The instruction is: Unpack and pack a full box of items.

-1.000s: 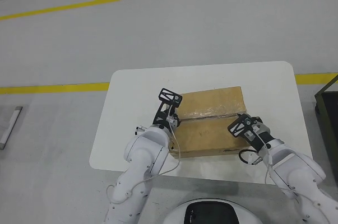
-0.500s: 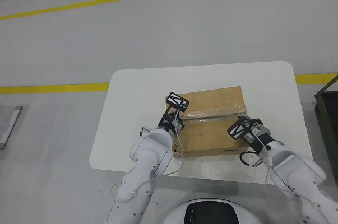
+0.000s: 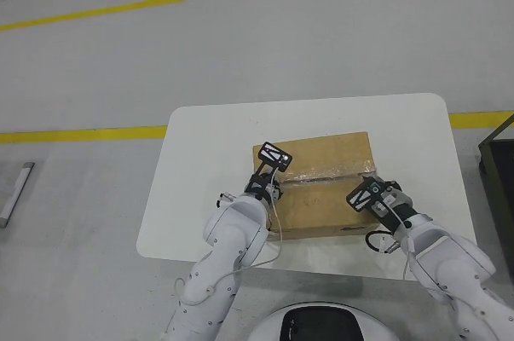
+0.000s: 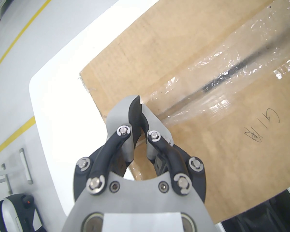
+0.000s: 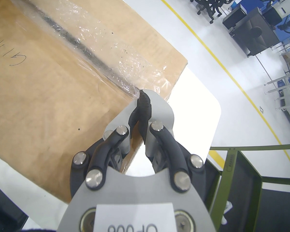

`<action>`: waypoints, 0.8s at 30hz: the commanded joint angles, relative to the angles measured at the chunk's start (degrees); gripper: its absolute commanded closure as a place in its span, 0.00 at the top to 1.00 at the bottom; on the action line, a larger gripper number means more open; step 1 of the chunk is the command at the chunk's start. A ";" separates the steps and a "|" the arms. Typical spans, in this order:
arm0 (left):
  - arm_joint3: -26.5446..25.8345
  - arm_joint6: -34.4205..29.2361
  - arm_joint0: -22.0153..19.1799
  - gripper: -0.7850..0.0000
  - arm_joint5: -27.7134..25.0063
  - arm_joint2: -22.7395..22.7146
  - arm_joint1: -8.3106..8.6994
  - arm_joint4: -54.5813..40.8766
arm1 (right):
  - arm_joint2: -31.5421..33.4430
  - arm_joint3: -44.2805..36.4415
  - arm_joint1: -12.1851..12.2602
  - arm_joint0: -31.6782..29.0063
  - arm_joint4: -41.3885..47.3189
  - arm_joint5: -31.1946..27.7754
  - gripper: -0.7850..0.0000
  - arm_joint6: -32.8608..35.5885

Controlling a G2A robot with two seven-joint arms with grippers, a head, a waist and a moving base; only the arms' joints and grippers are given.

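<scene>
The white worktop [image 3: 205,153] carries one closed cardboard box [image 3: 325,209], which sits toward the robot's side with its near face close to the worktop's near edge. The surface looks smooth, so any sideways shove on the box would probably slide or turn it rather than open it, and a push toward the robot could carry it off that edge.

A strip of wrinkled clear tape [image 4: 222,78] runs along the seam between the two top flaps, from one end of the box to the other. It looks slack and creased, so a blunt tip would likely skid along it or stretch it instead of breaking through. Pressing harder could bow the flaps down onto whatever is packed beneath.

The left hand [image 4: 137,103] sits at one end of the seam and the right hand [image 5: 142,97] at the opposite end, each with its fingers pressed together and holding nothing. Whether either tip actually touches the tape cannot be told. If the two press unevenly, the box would probably pivot between them, and a closed tip could slip off the end and drop against the side wall.
</scene>
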 commanded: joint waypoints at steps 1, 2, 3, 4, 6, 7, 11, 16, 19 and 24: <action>-0.02 -0.02 -0.01 0.00 -0.05 -0.04 -0.03 0.01 | 0.05 -0.59 -0.05 0.06 0.45 0.25 0.51 0.18; -0.04 -0.05 -0.01 0.00 -0.07 -0.06 -0.05 0.02 | 0.15 -0.98 -0.05 0.07 0.55 0.19 0.55 0.31; -0.08 -0.01 -0.01 0.00 -0.09 -0.08 -0.06 0.05 | 0.39 -1.47 -0.09 0.06 1.29 0.40 0.61 0.37; -0.08 0.05 0.02 0.00 -0.14 -0.08 -0.08 0.06 | 0.70 -1.91 -0.10 0.03 2.00 0.40 0.63 0.55; -0.09 0.09 0.05 0.00 -0.28 -0.15 -0.10 0.06 | 1.76 -3.08 -0.11 -0.06 3.90 0.29 0.70 1.31; -0.11 0.08 0.08 0.00 -0.31 -0.18 -0.11 0.07 | 2.48 -3.76 -0.12 -0.16 5.22 0.36 0.72 1.86; -0.26 0.07 0.27 0.00 -0.29 -0.37 -0.14 0.12 | 6.76 -6.35 -0.20 -0.30 13.33 1.65 0.56 3.74; -0.43 0.08 0.45 0.00 -0.38 -0.52 -0.20 0.06 | 12.19 -5.53 -0.46 -0.03 26.75 4.81 0.15 2.91; -0.52 0.22 0.52 0.03 -0.59 -0.51 -0.23 0.07 | 12.88 -3.26 -0.83 0.17 35.73 6.45 0.00 0.36; -0.56 0.24 0.61 0.08 -0.58 -0.67 -0.29 0.04 | 11.72 -1.22 -1.44 0.78 46.77 9.38 0.00 -2.37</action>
